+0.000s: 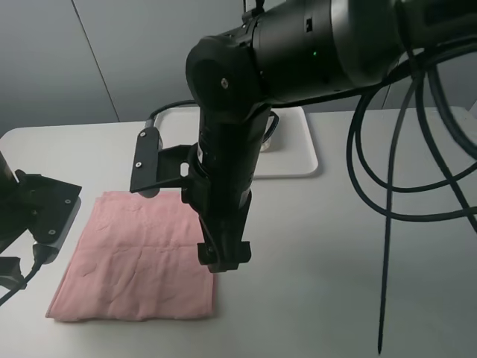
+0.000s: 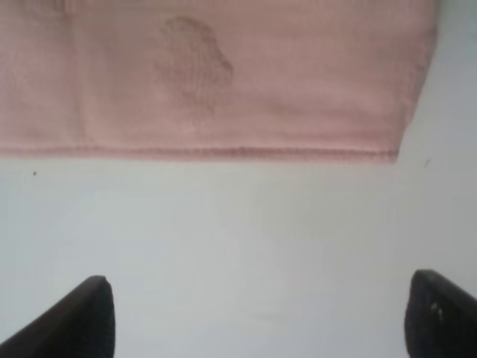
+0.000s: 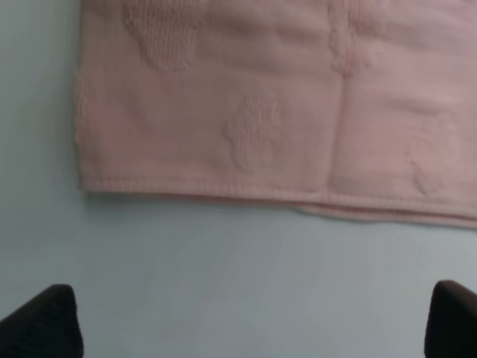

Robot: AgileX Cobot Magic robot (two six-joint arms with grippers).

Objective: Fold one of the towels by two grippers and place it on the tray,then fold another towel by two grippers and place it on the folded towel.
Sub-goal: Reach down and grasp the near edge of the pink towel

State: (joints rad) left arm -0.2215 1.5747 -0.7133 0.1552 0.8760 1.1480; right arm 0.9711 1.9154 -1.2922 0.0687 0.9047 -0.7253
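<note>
- The left gripper [image 2: 264, 322] has its jaws spread wide. Only its two dark fingertips [image 2: 88, 322] show in the left wrist view, with bare white table [image 2: 246, 246] between them.
- It holds nothing and touches no cloth. The pink towel [image 2: 209, 74] lies a little ahead of the fingertips, with one hemmed edge and one corner in view.
- The right gripper [image 3: 250, 324] is just as wide open and just as empty, with only table between its tips.
- Ahead of it runs another hem of the pink towel, apart from the fingertips. A second layer of cloth peeks out beneath part of that hem.
- In the high view the right arm reaches across the middle and points down. Its gripper is at the towel's right edge, near the front corner, and it does not touch the cloth.
- The left arm sits just beside the towel's left side.
- The pink towel lies flat on the table, in front of the tray [image 1: 298, 160]. The tray stands at the back, and the right arm hides what lies on it.
</note>
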